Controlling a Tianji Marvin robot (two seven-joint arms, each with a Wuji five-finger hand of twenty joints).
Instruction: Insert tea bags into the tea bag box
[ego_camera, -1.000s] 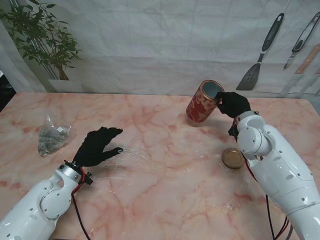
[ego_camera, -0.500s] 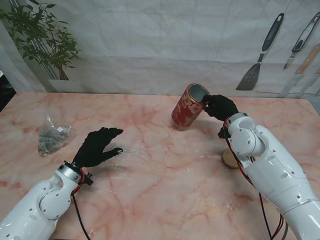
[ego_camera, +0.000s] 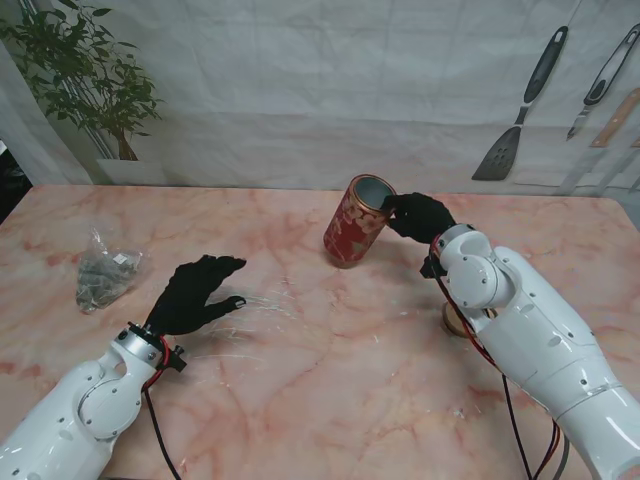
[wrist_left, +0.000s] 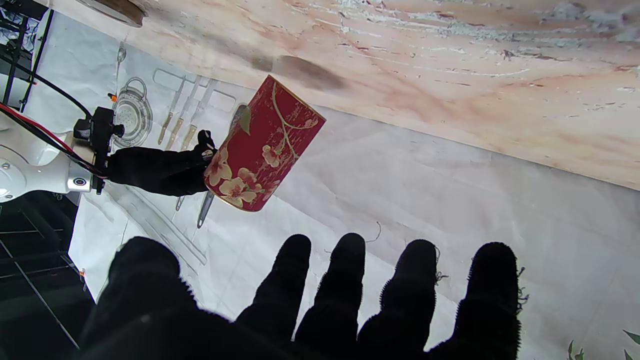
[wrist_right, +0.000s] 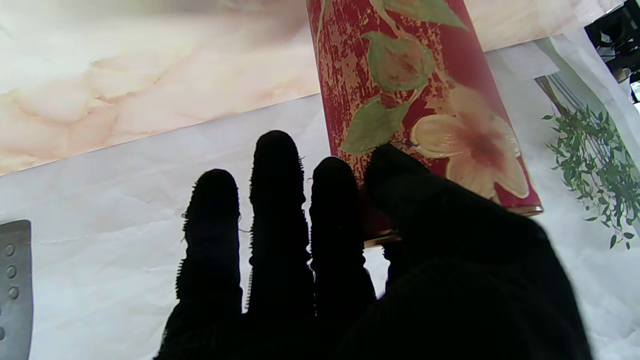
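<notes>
Right hand (ego_camera: 420, 215) pinches shut, arm extended; left hand (ego_camera: 195, 293) hovers, fingers spread.

The stand camera looks down from above the shoulders onto the pink marble counter (ego_camera: 330, 340), with both arms rising from its near corners. Each wrist camera looks along its own fingers, its picture upside down. The red tin (ego_camera: 357, 221) appears in all three views: at a distance from the left wrist (wrist_left: 262, 145), very close from the right (wrist_right: 415, 100).

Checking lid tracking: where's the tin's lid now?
Stand view: the lid lies on the table on my right, mostly hidden behind the right arm, nearer me than the red tin.
</notes>
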